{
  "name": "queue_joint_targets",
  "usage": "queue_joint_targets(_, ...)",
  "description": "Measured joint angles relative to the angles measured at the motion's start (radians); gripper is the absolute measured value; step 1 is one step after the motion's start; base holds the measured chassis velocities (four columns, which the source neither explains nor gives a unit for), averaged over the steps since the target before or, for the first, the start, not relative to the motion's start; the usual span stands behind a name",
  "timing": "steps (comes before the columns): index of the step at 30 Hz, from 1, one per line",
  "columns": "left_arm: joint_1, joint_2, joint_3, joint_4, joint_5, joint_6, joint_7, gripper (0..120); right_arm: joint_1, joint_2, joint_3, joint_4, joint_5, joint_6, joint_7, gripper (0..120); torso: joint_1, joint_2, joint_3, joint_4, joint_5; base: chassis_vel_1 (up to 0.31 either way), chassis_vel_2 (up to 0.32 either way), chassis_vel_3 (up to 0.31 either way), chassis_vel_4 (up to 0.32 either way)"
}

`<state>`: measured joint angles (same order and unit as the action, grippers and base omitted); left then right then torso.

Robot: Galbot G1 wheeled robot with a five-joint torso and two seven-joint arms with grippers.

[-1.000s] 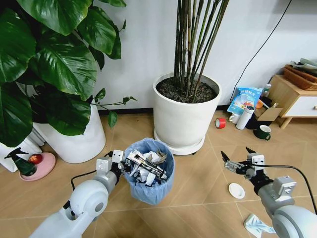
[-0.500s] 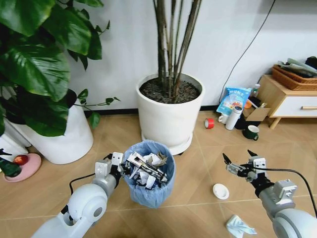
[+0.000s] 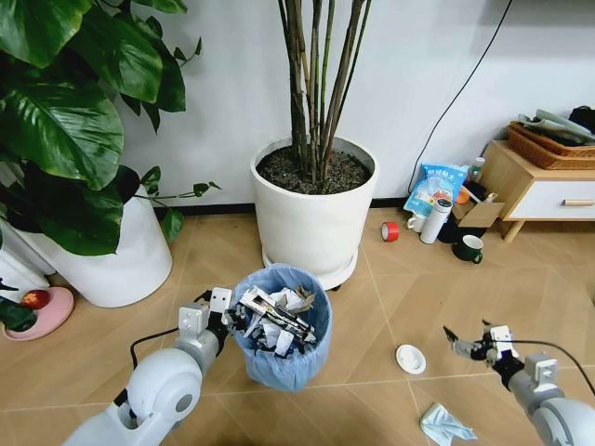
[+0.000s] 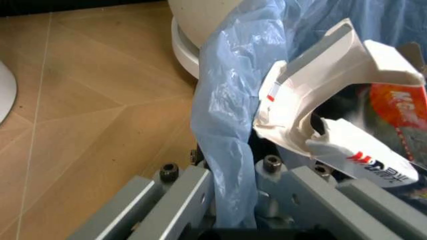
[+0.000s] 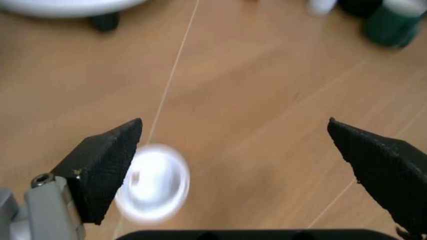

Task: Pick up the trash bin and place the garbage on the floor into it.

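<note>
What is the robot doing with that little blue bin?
The robot is tidying litter off the floor. Its left gripper is shut on the rim of the trash bin, which already has crumpled paper and wrappers inside. Its right gripper is open, low over the tiles, right beside a white round disc. A pale teal tissue is lying on the floor nearby too. Behind it all stands a big white plant pot.

White wall [image 3: 232,111] behind, tan herringbone floor [image 3: 372,297], two big white planters [image 3: 311,209], and a wooden cabinet [image 3: 539,190] off right.
</note>
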<state>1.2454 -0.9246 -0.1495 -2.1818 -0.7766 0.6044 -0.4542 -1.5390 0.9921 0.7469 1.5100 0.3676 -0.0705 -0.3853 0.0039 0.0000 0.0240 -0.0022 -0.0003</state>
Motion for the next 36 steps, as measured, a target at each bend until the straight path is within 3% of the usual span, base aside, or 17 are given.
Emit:
queue_joint_targets(14,0.005,-0.009,0.011,0.014,0.008,-0.003,0.001,0,0.134,0.011,-0.148,-0.210,-0.035,0.030,0.022,100,0.000,0.000,0.000,0.0001,-0.0007,0.000,0.000,0.000,0.000)
queue_joint_targets(36,-0.054,-0.001,0.031,0.048,-0.014,-0.002,0.004,0,0.323,0.065,-0.245,-0.435,-0.039,0.041,0.039,99,0.000,0.000,0.000,0.0000,-0.0005,0.000,0.000,0.000,0.000)
